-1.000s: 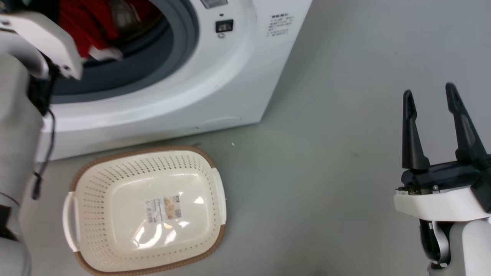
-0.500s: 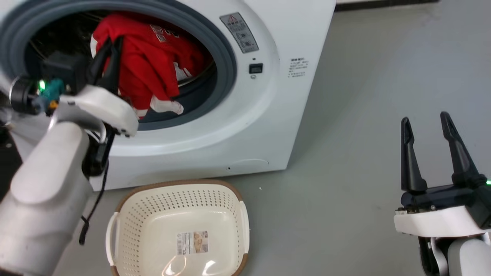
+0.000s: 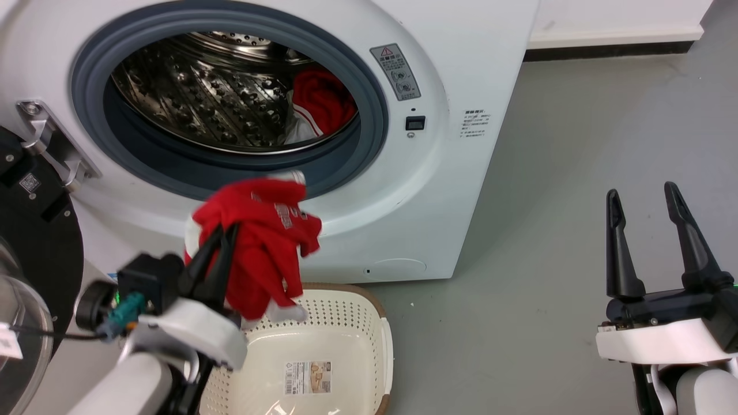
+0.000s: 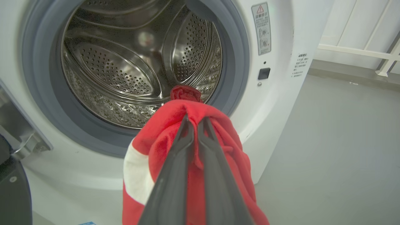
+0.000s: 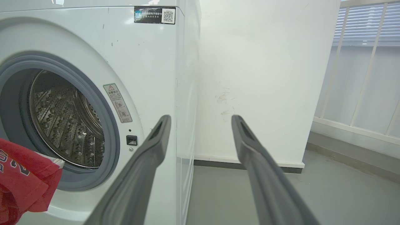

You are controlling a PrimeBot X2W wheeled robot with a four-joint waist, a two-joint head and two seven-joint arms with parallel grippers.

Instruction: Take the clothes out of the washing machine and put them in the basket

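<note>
Out of the washing machine (image 3: pixel 461 69) since the earlier frame, the left gripper (image 3: pixel 226 230) pinches a red garment (image 3: pixel 265 242) hanging lengthwise, the basket (image 3: pixel 346 287) just below at 5 o'clock; the right gripper (image 3: pixel 643 193) gapes, well apart.

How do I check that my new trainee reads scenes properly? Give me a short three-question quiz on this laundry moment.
1. True or false: the left gripper is shut on a red garment.
2. Which is open and holds nothing? A the left gripper; B the right gripper; C both.
3. Fill in: a second red garment lies in the washing machine's ____.
Key: 1 true; 2 B; 3 drum.
</note>
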